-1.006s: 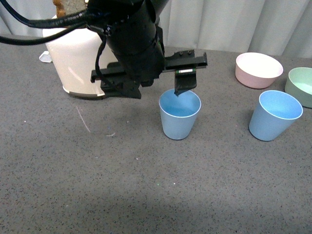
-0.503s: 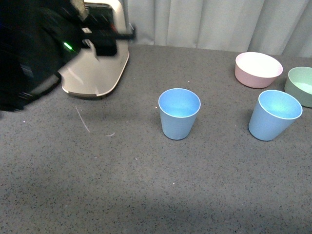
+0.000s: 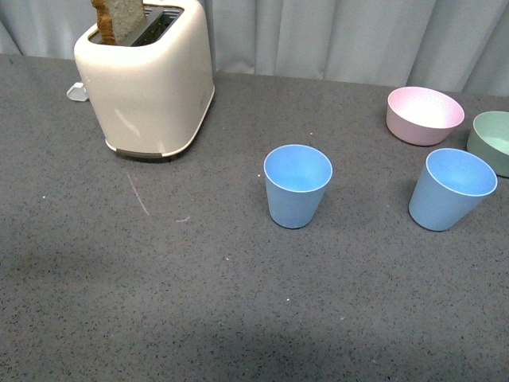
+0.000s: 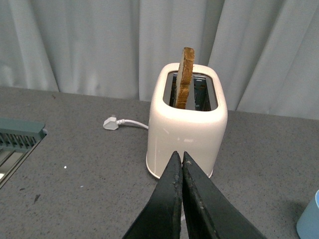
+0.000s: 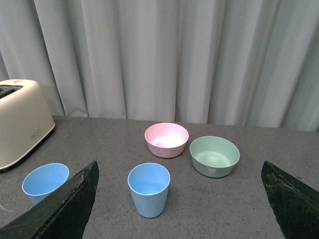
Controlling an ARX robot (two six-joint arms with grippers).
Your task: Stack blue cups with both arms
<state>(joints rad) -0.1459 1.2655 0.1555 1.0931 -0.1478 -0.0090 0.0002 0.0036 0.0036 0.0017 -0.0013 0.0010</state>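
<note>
Site: a dark grey speckled tabletop [image 3: 159, 302] backed by a pale pleated curtain [image 3: 334, 40]. A cream toaster [image 3: 147, 87] with a slice of toast [image 3: 123, 12] standing up in its slot occupies the far left.

Task items: two blue cups, both upright, mouths up and empty, well apart and not yet stacked. One blue cup [image 3: 297, 187] stands alone near the middle of the tabletop. The other blue cup [image 3: 450, 189] stands towards the robot's right, just beside the green bowl [image 3: 493, 142] and near the pink bowl [image 3: 425, 115]. Both are matte, light blue, tapered and without handles. No damage noted.

Arms: neither appears in the front view. The left gripper [image 4: 178, 158] points at the toaster with its jaws pressed together and nothing between them. The right gripper [image 5: 179, 168] looks across both cups and both bowls with its jaws spread wide and empty.

Risks, as judged:
- The right-hand cup has little clearance from the green bowl, so a wide jaw lowered on that side could strike the bowl or push the cup over.
- The left jaws must part before any grasp. Brought in as they are, they would shove the middle cup.
- The cups look light and slope-sided, so a pinch may let one slip or tilt.
- An off-centre lowering could catch the rim and topple the standing cup.
</note>
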